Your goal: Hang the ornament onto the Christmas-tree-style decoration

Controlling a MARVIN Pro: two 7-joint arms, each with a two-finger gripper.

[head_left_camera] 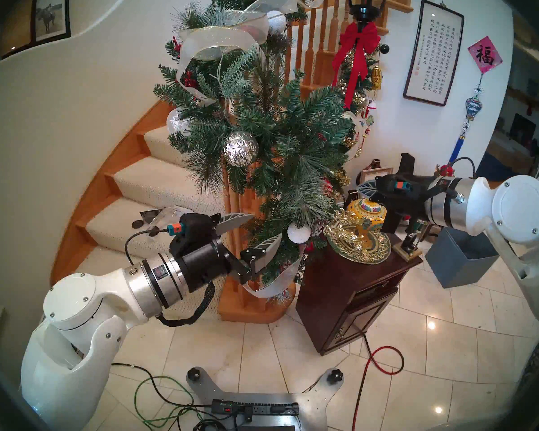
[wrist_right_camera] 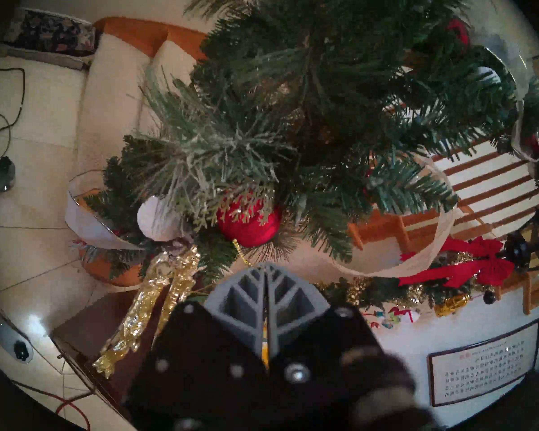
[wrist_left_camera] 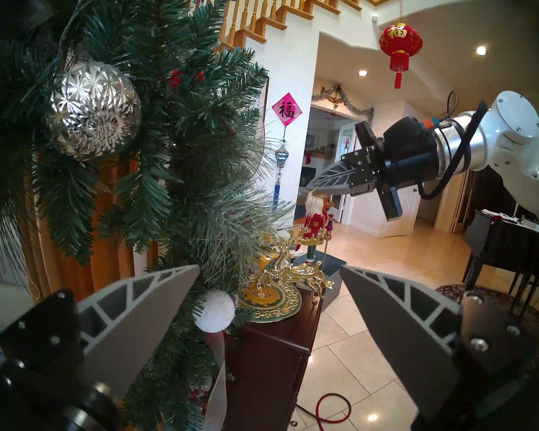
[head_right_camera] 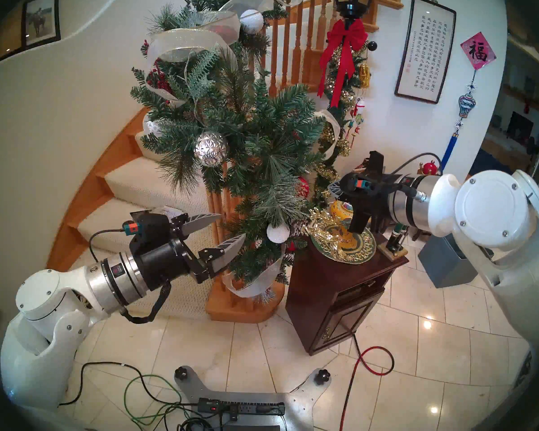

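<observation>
Glittery gold reindeer (wrist_left_camera: 296, 270) dangles at six o'clock below the right gripper (wrist_left_camera: 316, 184), fingers pressed together; left gripper (head_left_camera: 252, 231) spread wide.

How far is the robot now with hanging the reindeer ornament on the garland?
Done: the right gripper is shut on the thread of the reindeer ornament. In hand: the ornament dangles below it, beside the lower end of the garland and over the cabinet. Left: no branch carries it yet; the thread must go over a twig. The left gripper is open and empty, beside the garland.
</observation>
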